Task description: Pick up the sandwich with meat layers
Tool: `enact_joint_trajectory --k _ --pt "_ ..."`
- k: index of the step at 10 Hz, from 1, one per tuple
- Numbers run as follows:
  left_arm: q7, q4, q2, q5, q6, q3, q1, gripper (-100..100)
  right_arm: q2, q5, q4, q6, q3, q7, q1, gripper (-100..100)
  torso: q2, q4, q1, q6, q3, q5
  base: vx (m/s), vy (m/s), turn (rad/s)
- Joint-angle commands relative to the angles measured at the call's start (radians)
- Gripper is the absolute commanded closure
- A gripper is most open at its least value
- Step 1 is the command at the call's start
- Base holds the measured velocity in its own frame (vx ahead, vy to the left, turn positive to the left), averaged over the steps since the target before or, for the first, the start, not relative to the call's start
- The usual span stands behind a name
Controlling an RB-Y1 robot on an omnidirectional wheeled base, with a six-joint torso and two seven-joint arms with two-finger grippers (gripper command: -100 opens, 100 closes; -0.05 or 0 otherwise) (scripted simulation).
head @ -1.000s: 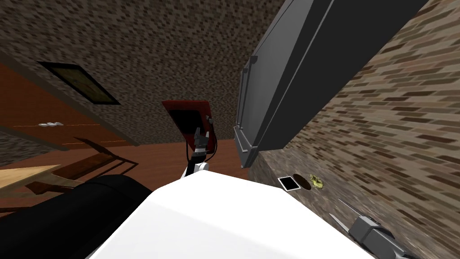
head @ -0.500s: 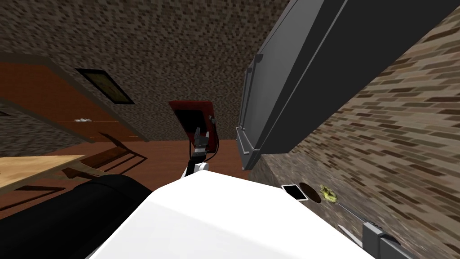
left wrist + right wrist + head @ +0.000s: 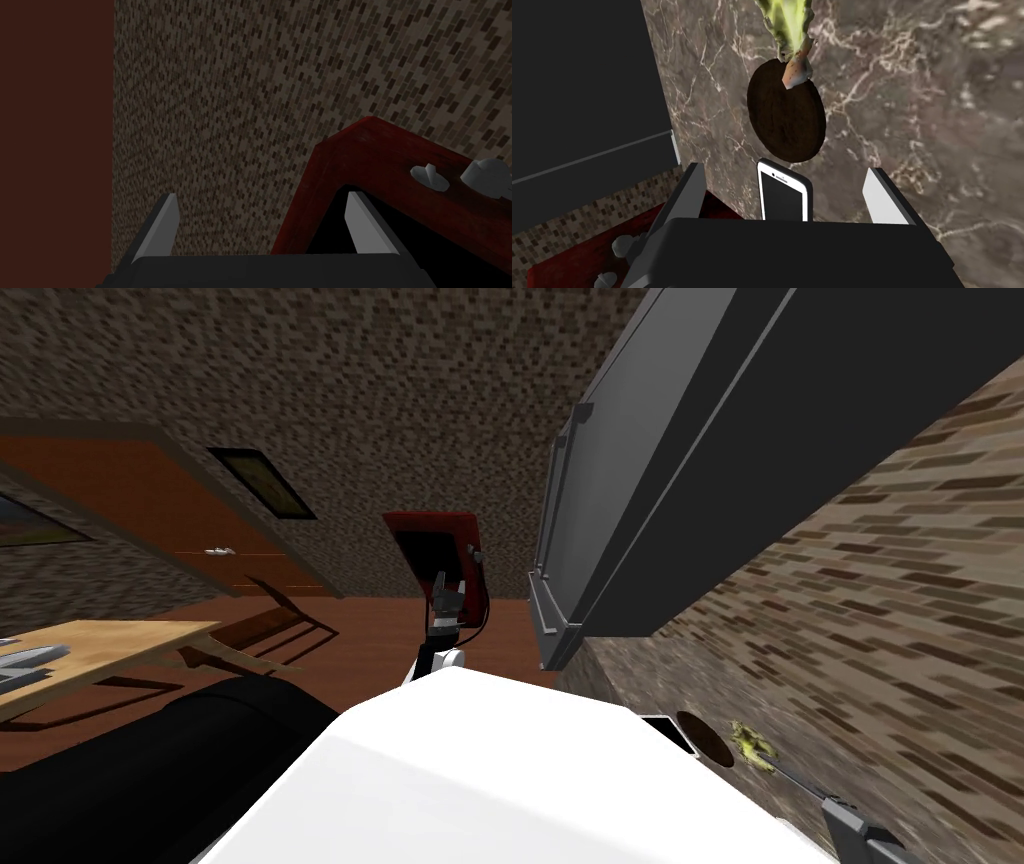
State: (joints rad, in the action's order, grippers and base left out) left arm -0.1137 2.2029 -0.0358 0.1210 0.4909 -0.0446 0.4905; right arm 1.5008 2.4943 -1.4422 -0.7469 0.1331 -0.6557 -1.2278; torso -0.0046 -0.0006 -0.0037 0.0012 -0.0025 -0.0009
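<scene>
**Browns and greys, one splash of green**

The counter is brown marble run through with white veins. The leafy vegetable is yellow-green with a pinkish-orange end, the disc is dark brown, and the phone is white-edged with a black screen. The fridge is dark grey, the wall speckled brown, the cabinet deep red, the table pale wood.

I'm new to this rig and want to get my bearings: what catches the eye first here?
A green-yellow leafy vegetable lies on the marble counter next to a dark round disc. The open right gripper points at a white-edged phone beside the disc. The open left gripper faces a dark red box.
</scene>
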Motion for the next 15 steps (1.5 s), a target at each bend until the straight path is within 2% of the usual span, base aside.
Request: enact_joint_trajectory --k 1,2,4,5,6,7,8,9,10,11,12,13,14,15 --pt "0.0 0.0 0.0 0.0 0.0 0.0 0.0 0 0.018 0.05 0.018 -0.012 0.011 -0.013 -0.006 -100 0.0 0.0 0.0 0.0 0.0 0.0 0.043 -0.049 0.117" --pt "0.0 0.0 0.0 0.0 0.0 0.0 0.0 0 0.054 0.082 0.054 -0.027 0.036 -0.036 -0.013 -100 0.0 0.0 0.0 0.001 0.0 0.0 0.055 -0.07 0.167" --pt "0.0 0.0 0.0 0.0 0.0 0.0 0.0 0 0.054 0.128 0.054 -0.027 0.036 -0.036 -0.013 -100 -0.001 0.0 -0.002 0.001 -0.001 -0.001 0.038 -0.049 0.036" --pt "0.0 0.0 0.0 0.0 0.0 0.0 0.0 0 0.086 0.163 0.086 -0.04 0.061 -0.058 -0.02 -100 0.001 0.0 0.001 0.001 0.0 0.0 0.041 -0.032 0.14" --pt "0.0 0.0 0.0 0.0 0.0 0.0 0.0 0 0.086 0.193 0.086 -0.04 0.061 -0.058 -0.02 -100 0.0 0.0 0.001 0.0 0.0 0.0 0.048 -0.044 0.101" --pt "0.0 0.0 0.0 0.0 0.0 0.0 0.0 0 0.114 0.225 0.115 -0.049 0.088 -0.077 -0.025 -100 0.0 0.0 0.0 0.001 0.0 0.0 0.064 -0.058 0.119" --pt "0.0 0.0 0.0 0.0 0.0 0.0 0.0 0 0.114 0.255 0.115 -0.049 0.088 -0.077 -0.025 -100 -0.001 0.0 -0.001 0.001 -0.001 0.0 0.056 -0.057 0.079" --pt "0.0 0.0 0.0 0.0 0.0 0.0 0.0 0 0.137 0.291 0.141 -0.055 0.114 -0.095 -0.029 -100 -0.001 0.0 -0.001 0.001 -0.001 0.0 0.063 -0.072 0.144" --pt "0.0 0.0 0.0 0.0 0.0 0.0 0.0 0 0.137 0.309 0.141 -0.055 0.114 -0.095 -0.029 -100 -0.002 0.0 -0.002 0.0 -0.001 0.0 0.049 -0.062 0.071" --pt "0.0 0.0 0.0 0.0 0.0 0.0 0.0 0 0.156 0.333 0.162 -0.059 0.138 -0.11 -0.031 -100 -0.001 0.0 -0.001 0.001 -0.001 -0.001 0.051 -0.048 0.108" --pt "0.0 0.0 0.0 0.0 0.0 0.0 0.0 0 0.156 0.358 0.162 -0.059 0.138 -0.11 -0.031 -100 -0.001 0.0 0.0 0.001 -0.001 0.0 0.048 -0.046 0.054" --pt "0.0 0.0 0.0 0.0 0.0 0.0 0.0 0 0.171 0.387 0.179 -0.06 0.161 -0.123 -0.033 -100 -0.001 0.0 0.0 0.001 -0.001 0.0 0.071 -0.062 0.098" --pt "0.0 0.0 0.0 0.0 0.0 0.0 0.0 0 0.171 0.399 0.179 -0.06 0.161 -0.123 -0.033 -100 -0.002 0.0 -0.001 0.001 -0.001 0.0 0.056 -0.054 0.049" --pt "0.0 0.0 0.0 0.0 0.0 0.0 0.0 0 0.183 0.433 0.192 -0.06 0.181 -0.133 -0.033 -100 -0.001 0.0 0.0 0.001 -0.001 0.0 0.055 -0.042 0.091"
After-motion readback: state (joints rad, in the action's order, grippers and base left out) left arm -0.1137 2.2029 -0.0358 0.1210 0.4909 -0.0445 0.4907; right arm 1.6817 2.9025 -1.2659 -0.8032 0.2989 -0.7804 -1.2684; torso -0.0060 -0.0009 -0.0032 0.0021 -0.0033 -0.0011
